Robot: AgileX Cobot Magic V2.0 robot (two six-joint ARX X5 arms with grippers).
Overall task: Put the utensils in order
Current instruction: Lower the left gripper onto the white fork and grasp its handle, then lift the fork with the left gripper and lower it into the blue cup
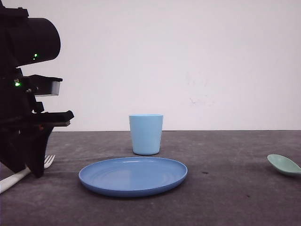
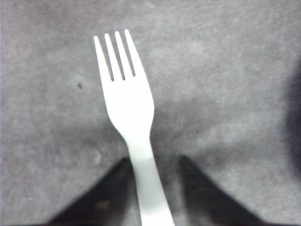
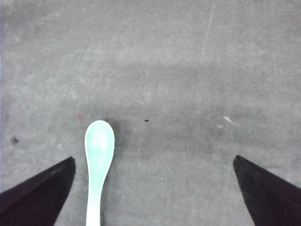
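On the dark grey table (image 1: 225,160) a round blue plate (image 1: 133,176) lies in the middle, and a light blue cup (image 1: 146,134) stands upright just behind it. The white fork (image 1: 19,175) lies at the far left side of the table, with its tines pointing toward the plate. The left gripper (image 1: 35,167) is down over the handle of the fork. In the left wrist view the fork (image 2: 129,117) runs between the two dark fingers (image 2: 101,202), which stand close on both sides of the handle; they seem to squeeze it, but I cannot tell for sure if they touch it. The mint-green spoon (image 1: 284,165) lies at the far right edge of the table, well apart from the plate. In the right wrist view the spoon (image 3: 98,160) lies flat with its bowl up, near one finger, and the right gripper (image 3: 155,188) is spread wide, holding nothing.
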